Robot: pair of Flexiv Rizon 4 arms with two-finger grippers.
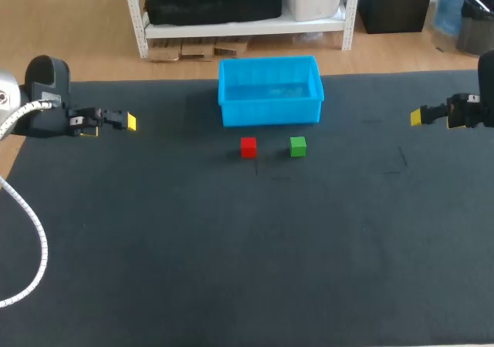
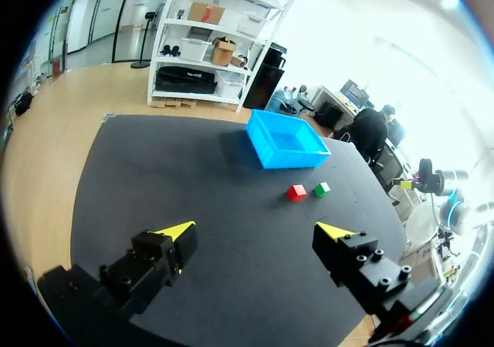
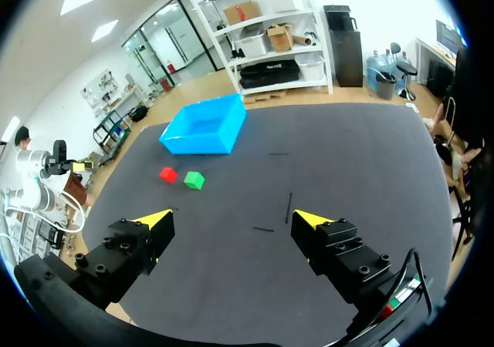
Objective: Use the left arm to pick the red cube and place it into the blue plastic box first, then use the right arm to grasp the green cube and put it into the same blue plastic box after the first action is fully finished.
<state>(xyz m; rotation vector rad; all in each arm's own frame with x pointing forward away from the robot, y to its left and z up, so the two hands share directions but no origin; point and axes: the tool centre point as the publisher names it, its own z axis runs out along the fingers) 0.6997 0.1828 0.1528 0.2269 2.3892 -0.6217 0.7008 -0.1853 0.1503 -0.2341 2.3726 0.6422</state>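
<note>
While both arms sit at the frame's side edges, my left claw (image 2: 258,231) and right claw (image 3: 231,220) stand spread wide, gripping nothing. Red cube (image 1: 248,147) and green cube (image 1: 298,146): side by side, not touching, upper centre on the dark worktop (image 1: 231,254), just below the blue plastic box (image 1: 270,112). 2 cubes, both outside it.

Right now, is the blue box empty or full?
Empty. The blue box shows only its bare floor; the red cube and green cube sit outside, in front of it.
</note>
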